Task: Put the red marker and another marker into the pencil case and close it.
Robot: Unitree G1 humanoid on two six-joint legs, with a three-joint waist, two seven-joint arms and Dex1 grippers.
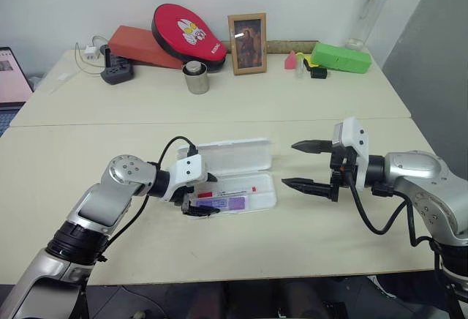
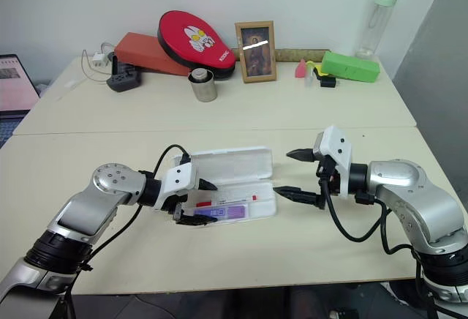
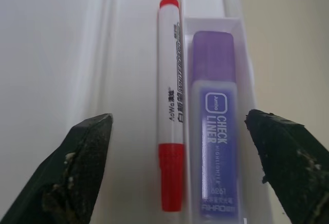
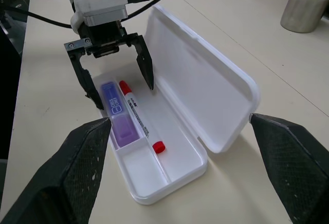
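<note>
On the near table [image 1: 88, 158], at its middle, white pencil case [image 4: 216, 95] lying open, lid tipped back away from the robot. Inside the case's base, red marker [image 3: 170, 106] and purple marker [image 3: 215, 131] side by side and parallel, touching or nearly so; purple marker seated in a moulded compartment on the near side of the case, red marker in the long channel between it and the hinge. Over the case's left end, left gripper [image 4: 115, 75] poised with black fingers [image 3: 77, 167] spread wide, one on either side of the two markers, gripping nothing. Just right of the case, right gripper [image 1: 311, 165] held above the table, likewise spread wide and empty, pointing toward the case's right end. On the far table behind the case: steel cup [image 1: 196, 77], framed picture [image 1: 247, 44], red oval pouch [image 1: 188, 34] leaning on a red-brown box [image 1: 139, 44], dark power strip [image 1: 117, 74], bright green box [image 1: 341, 58] and pale-capped bottle [image 1: 369, 12].
</note>
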